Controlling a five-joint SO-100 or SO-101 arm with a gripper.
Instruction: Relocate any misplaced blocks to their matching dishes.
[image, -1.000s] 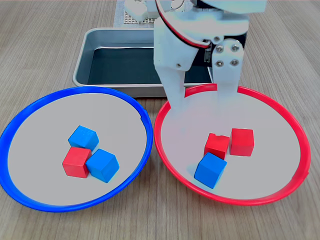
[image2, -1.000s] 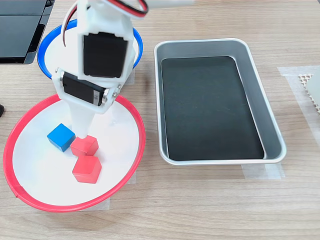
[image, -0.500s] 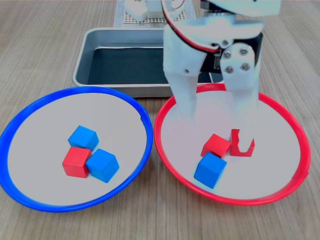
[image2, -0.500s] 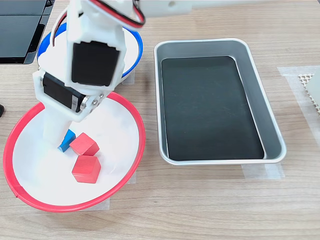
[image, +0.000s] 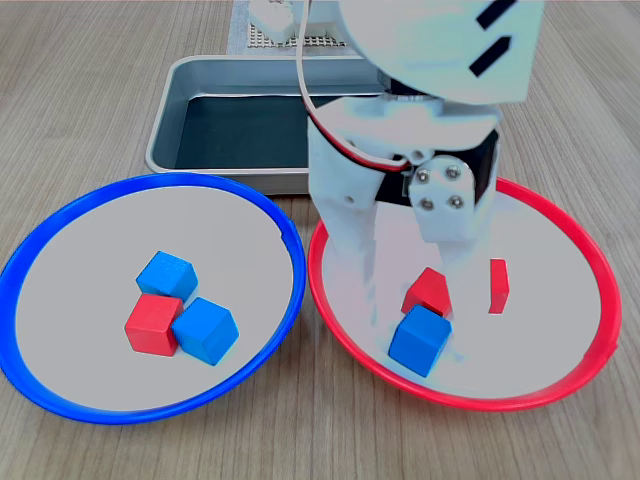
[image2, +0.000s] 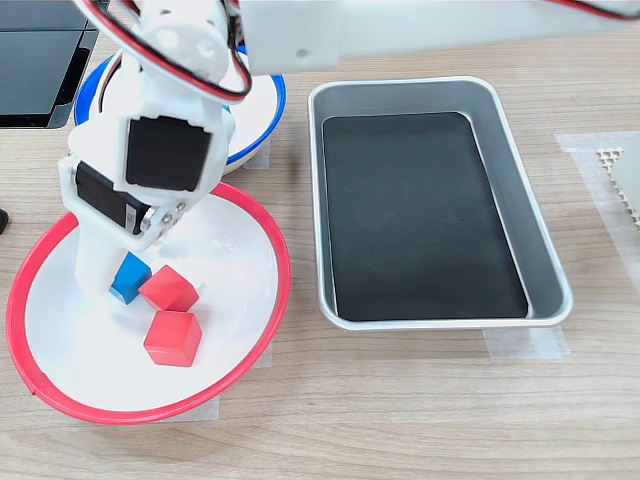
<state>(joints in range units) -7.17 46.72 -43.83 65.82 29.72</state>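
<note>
Blue cube (image: 420, 340): in the red-rimmed dish (image: 590, 260), touching a red cube (image: 428, 292); a second red cube (image: 497, 285) sits just beside.
Pincer (image: 408, 318): spread, its fingers down either side of the blue cube; contact cannot be told.
Blue-rimmed dish (image: 60, 215): holds two blue cubes (image: 165, 275) and one red cube (image: 152, 326), clustered.
Grey tray (image2: 520, 200): on the wooden worktop (image2: 420, 410), beside the dishes.

A pale wood-grain tabletop (image2: 420, 420) fills both exterior views, evenly lit, with soft shadows.
</note>
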